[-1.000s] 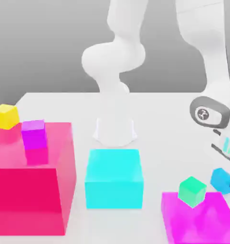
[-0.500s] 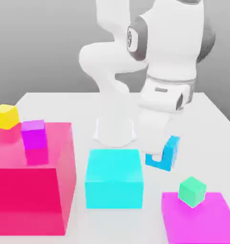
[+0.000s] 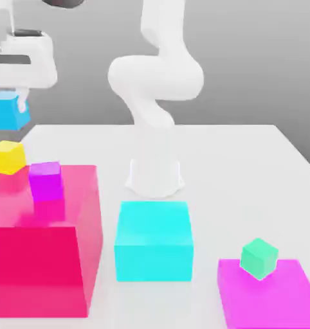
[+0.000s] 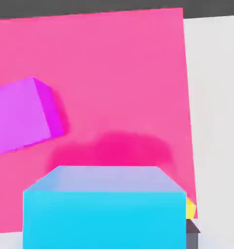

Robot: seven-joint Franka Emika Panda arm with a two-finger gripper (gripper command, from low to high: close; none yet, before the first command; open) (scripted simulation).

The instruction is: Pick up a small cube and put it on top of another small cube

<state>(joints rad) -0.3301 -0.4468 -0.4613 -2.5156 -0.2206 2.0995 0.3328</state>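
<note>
My gripper (image 3: 8, 103) hangs high at the exterior view's left, shut on the small sky-blue cube (image 3: 6, 113). That cube is in the air, clear of everything under it. Below it, a small yellow cube (image 3: 8, 157) sits on the far left corner of the big pink block (image 3: 80, 193). A small purple cube (image 3: 45, 181) stands on the same block, a little to the right. In the hand view the held sky-blue cube (image 4: 104, 206) is close to the camera, over the pink block's top (image 4: 114, 73), with the purple cube (image 4: 22, 116) beside it and a sliver of the yellow cube (image 4: 191, 208) behind it.
A large cyan block (image 3: 153, 240) stands on the white table (image 3: 247, 167) in front of the arm's base (image 3: 154, 177). A small green cube (image 3: 258, 257) rests on a flat magenta block (image 3: 280, 299) at the front right.
The arm has swung from the exterior view's right, past the middle, to the far left and upward. It carried the sky-blue cube away from beside the magenta block.
</note>
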